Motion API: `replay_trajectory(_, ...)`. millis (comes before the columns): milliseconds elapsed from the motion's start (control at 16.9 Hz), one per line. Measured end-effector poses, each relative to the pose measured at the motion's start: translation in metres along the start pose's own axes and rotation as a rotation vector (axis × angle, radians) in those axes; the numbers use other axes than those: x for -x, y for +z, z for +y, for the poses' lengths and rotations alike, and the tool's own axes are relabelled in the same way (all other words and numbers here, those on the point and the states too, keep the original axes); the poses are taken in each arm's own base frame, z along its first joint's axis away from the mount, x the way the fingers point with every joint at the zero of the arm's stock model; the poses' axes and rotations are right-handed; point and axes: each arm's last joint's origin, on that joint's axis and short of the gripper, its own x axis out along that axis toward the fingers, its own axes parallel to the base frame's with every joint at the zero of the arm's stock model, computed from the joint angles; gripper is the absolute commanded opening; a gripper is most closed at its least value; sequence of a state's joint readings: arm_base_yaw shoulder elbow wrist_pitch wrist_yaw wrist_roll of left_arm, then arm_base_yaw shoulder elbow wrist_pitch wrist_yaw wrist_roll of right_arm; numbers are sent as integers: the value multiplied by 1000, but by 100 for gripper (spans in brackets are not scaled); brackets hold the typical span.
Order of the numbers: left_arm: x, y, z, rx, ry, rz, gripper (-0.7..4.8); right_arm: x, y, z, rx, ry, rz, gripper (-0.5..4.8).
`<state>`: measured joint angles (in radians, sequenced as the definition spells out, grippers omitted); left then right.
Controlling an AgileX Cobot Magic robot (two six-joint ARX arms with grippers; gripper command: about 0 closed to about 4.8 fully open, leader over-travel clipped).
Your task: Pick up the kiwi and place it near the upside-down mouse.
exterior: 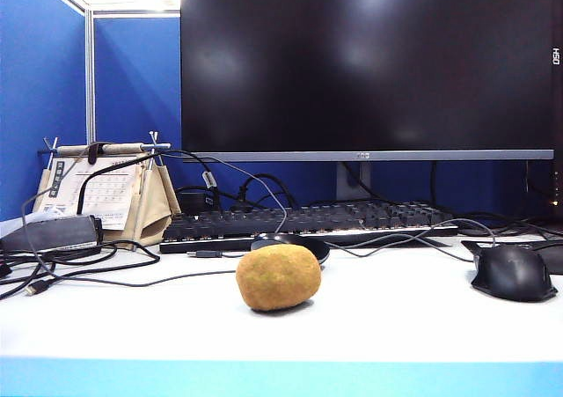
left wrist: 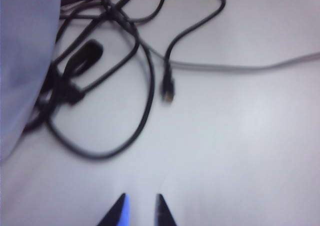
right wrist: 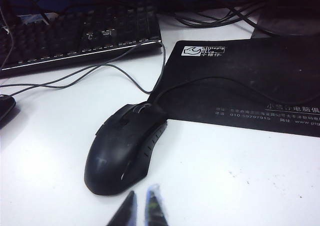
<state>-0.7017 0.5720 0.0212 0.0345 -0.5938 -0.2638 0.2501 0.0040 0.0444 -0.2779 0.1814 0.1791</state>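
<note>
The kiwi (exterior: 278, 276), brown and egg-shaped, lies on the white desk near its front edge. Right behind it, close or touching, sits the upside-down mouse (exterior: 292, 244), low and dark, with its thin cable running back over the keyboard. Neither gripper appears in the exterior view. My left gripper (left wrist: 140, 209) hovers over bare desk beside a tangle of cables, its fingertips a little apart with nothing between them. My right gripper (right wrist: 141, 202) hangs just short of the bulky black mouse (right wrist: 125, 151), its tips nearly together and empty. The kiwi is out of both wrist views.
The bulky black mouse (exterior: 510, 272) rests at the right beside a black mouse pad (right wrist: 240, 80). A black keyboard (exterior: 308, 221) and a monitor (exterior: 369, 62) stand behind. A desk calendar (exterior: 106, 194) and looped cables with a loose plug (left wrist: 168, 90) fill the left.
</note>
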Motion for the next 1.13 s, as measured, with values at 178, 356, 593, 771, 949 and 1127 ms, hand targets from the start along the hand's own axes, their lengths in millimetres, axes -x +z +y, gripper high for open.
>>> replay_trajectory(178,0,2,-1,18,-30,-19,79,0,0,0,0,0,0,26)
replay_trajectory(356,0,-2,-4,11,-145,19,80,0,0,1,1,20,8,-6)
replay_trajectory(593,0,-2,-5,12,-164,23,80,0,-1,1,1,42,14,-6)
replay_trajectory(771,0,-2,-5,12,-164,24,80,0,-1,1,1,42,14,-6)
replay_trajectory(949,0,-2,-5,12,-165,24,80,0,-1,1,0,46,14,-6)
replay_trajectory(1127,0,-2,-5,12,-165,24,80,0,-1,1,-13,49,15,-6)
